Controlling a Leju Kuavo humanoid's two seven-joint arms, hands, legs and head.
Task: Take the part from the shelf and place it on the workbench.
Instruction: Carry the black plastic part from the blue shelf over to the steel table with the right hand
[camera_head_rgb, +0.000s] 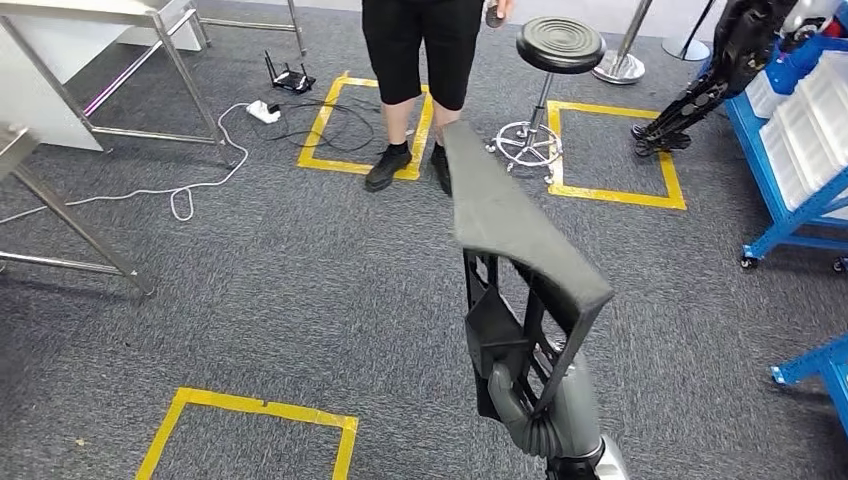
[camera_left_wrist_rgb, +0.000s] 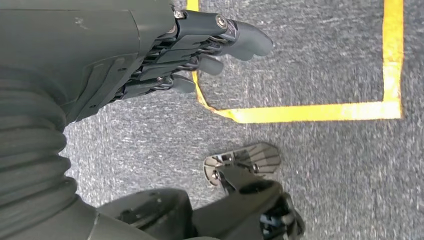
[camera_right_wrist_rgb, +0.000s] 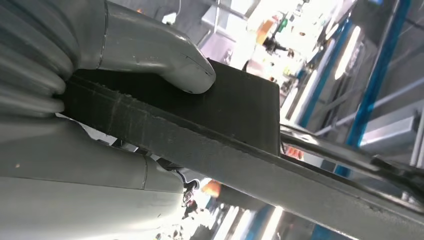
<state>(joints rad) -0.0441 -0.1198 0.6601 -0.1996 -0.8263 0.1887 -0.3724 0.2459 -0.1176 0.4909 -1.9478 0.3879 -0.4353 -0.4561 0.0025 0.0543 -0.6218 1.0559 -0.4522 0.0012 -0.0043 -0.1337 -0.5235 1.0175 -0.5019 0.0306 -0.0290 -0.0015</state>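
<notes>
A long dark grey part (camera_head_rgb: 510, 215) with a ribbed black frame under its flat strip rises from the lower middle of the head view, over the carpet. My right hand (camera_head_rgb: 525, 410) grips its lower end. Close up in the right wrist view, the thumb (camera_right_wrist_rgb: 160, 55) presses on the part's (camera_right_wrist_rgb: 235, 150) black block and dark edge. My left hand (camera_left_wrist_rgb: 200, 45) hangs over the grey carpet with its fingers loosely extended, holding nothing.
A person in black shorts (camera_head_rgb: 420, 60) stands ahead by a black stool (camera_head_rgb: 560, 45). Metal workbench legs (camera_head_rgb: 60, 220) stand at the left, with a power strip and cables (camera_head_rgb: 262, 110). Blue shelving (camera_head_rgb: 800, 150) is at the right. Yellow tape squares (camera_head_rgb: 250, 420) mark the floor.
</notes>
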